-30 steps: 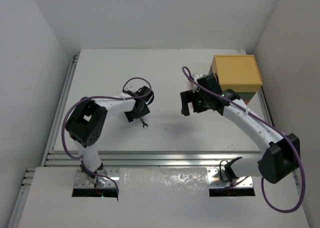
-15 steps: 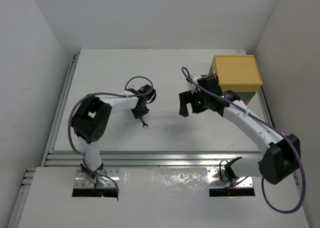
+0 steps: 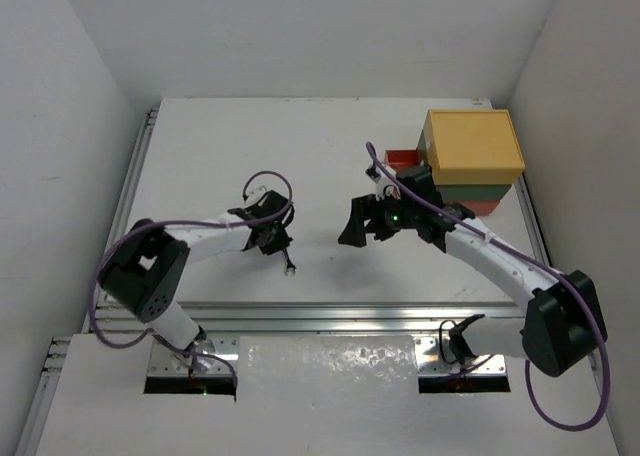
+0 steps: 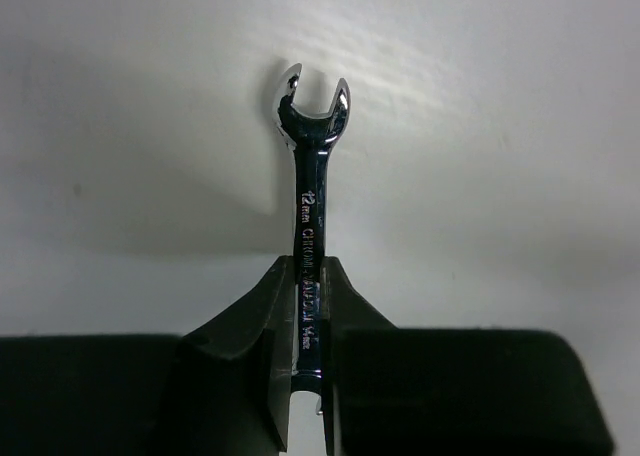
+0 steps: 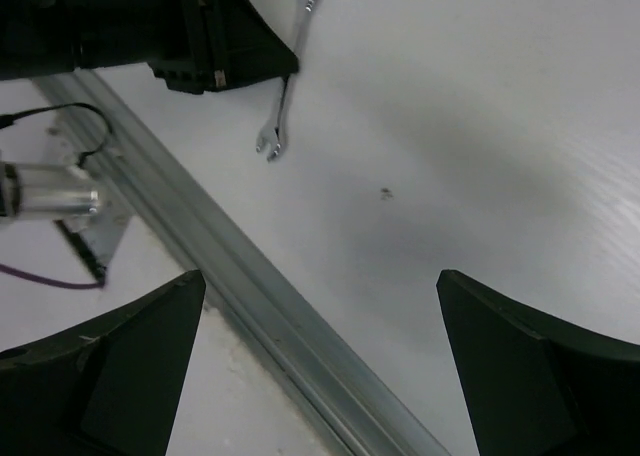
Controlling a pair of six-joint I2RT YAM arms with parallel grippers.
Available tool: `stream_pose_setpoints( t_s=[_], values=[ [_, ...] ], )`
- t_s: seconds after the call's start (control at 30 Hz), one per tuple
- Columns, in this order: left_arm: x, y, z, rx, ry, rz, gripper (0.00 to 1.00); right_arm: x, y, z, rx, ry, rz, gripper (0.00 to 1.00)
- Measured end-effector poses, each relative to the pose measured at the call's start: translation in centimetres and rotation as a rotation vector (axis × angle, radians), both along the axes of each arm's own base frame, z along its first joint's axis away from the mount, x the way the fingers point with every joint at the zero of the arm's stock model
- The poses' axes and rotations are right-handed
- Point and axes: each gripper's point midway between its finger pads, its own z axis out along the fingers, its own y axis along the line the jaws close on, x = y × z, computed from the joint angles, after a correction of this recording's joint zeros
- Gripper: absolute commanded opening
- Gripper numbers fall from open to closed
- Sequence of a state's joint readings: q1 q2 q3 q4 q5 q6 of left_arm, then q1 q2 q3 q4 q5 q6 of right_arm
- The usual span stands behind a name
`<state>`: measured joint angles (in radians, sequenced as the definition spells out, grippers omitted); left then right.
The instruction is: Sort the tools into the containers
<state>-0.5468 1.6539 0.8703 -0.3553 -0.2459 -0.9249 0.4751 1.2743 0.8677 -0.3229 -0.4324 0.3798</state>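
On the left of the white table [image 3: 200,156], the left hand [image 4: 310,276] was clamped on the shank of a small silver open-end wrench [image 4: 312,201], whose forked head stuck out ahead of the fingertips. Whether the head touched the table could not be told. Over the last second this arm had swung its elbow outward and carried the wrench a little nearer the table's front edge. Near the middle, the right hand [image 3: 355,228] had come away from the stack and moved left towards the wrench. Its jaws were spread wide with nothing between them, and the wrench lay in its wrist view. At the right edge stood the stacked rectangular trays: the yellow top tray [image 3: 473,144], the dark green middle tray [image 3: 480,189], and the red-orange bottom tray [image 3: 400,158], part of which now showed to the left of the yellow one, where the arm had been. The two hands drawing together suggested a handover, since the trays sit well apart from the left arm; the wrench was not yet sorted.
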Motion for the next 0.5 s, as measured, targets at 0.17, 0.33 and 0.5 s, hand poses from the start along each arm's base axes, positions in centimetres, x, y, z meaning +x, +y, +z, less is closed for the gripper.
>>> stream_pose_setpoints(
  t_s=[0.17,0.33,0.5],
  values=[
    [-2.8,-3.4,4.0,-0.127,-0.097,-0.121,0.00,-2.0,2.6,-3.0,0.096,0.084,0.019,0.95],
    [-3.4,-8.6,9.8,-0.318,-0.257,-0.225,0.00,-3.0,5.8,-4.1,0.143,0.085,0.019,0.82],
    [-3.6,-10.4,11.8,-0.407,-0.303,-0.246,0.00,-2.9,7.8,-3.2,0.193,0.055,0.009,0.64]
  ],
)
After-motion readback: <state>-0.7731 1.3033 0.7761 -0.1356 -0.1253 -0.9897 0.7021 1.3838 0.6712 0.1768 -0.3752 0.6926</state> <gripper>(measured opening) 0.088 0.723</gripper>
